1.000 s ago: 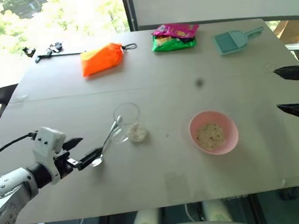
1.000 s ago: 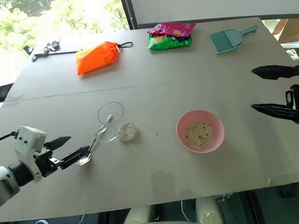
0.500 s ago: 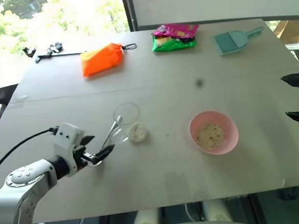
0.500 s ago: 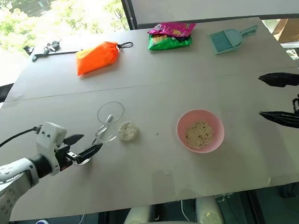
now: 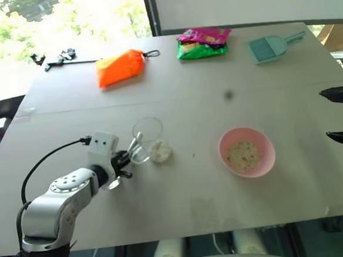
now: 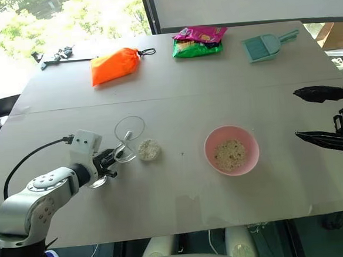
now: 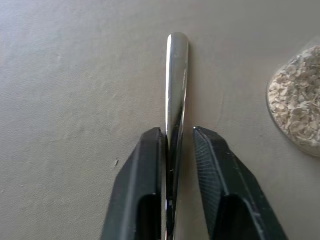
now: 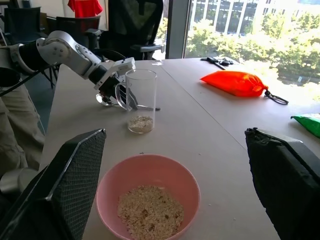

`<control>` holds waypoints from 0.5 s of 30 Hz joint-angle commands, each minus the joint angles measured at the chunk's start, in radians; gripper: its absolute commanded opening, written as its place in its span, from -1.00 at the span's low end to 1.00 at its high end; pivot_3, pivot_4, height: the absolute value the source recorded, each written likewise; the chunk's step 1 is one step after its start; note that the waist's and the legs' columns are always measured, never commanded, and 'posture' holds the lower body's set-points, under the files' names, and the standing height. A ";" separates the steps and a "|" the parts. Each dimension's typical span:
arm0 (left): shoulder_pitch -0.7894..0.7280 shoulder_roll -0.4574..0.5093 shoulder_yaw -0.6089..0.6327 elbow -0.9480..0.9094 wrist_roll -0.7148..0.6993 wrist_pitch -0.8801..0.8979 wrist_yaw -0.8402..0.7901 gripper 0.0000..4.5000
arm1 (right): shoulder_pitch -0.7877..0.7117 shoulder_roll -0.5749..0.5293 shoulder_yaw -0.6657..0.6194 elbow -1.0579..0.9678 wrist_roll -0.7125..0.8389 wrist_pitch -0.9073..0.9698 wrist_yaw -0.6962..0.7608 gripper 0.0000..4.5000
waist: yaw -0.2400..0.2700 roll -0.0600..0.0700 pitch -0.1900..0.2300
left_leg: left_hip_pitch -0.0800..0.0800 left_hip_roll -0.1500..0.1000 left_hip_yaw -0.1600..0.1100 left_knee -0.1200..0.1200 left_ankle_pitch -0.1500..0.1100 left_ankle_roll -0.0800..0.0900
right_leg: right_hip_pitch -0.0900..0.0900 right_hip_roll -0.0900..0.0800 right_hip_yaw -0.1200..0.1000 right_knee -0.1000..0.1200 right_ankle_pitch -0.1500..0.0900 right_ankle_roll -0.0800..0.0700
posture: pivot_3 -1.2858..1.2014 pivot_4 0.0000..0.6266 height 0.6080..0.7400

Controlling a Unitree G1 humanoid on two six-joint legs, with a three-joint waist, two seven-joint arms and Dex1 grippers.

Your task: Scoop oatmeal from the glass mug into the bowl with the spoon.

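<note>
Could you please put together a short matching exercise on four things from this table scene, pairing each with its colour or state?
Things:
1. spoon
2. bowl
3. glass mug
4. right gripper

States:
A. pink, with oatmeal inside
B. clear, standing upright with a little oatmeal at the bottom
C. open, holding nothing
D. silver, handle between the left gripper's closing fingers

Pairs: 1-D, 2-A, 3-B, 4-C
</note>
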 commanded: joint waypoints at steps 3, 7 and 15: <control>0.030 -0.013 -0.018 -0.012 0.013 0.005 -0.006 -0.98 | -0.015 -0.009 -0.045 -0.026 -0.001 0.005 0.028 1.00 | 0.003 0.000 0.000 | 0.000 0.000 0.000 0.000 0.000 0.000 | 0.000 0.000 0.000 0.000 0.000 0.000 | 0.03 -0.52 1.00; 0.034 -0.027 0.020 -0.012 0.025 -0.033 -0.003 -0.98 | -0.038 0.000 -0.013 -0.034 -0.035 0.011 -0.041 1.00 | 0.002 0.001 0.000 | 0.000 0.000 0.000 0.000 0.000 0.000 | 0.000 0.000 0.000 0.000 0.000 0.000 | 0.03 -0.52 1.00; -0.139 0.005 0.199 0.064 0.079 -0.232 0.028 -0.98 | -0.183 0.074 0.063 -0.095 -0.150 0.057 -0.381 1.00 | 0.003 -0.001 0.001 | -0.001 0.000 -0.001 0.001 0.000 -0.001 | -0.001 0.001 -0.001 0.001 0.000 0.000 | 0.03 -0.52 1.00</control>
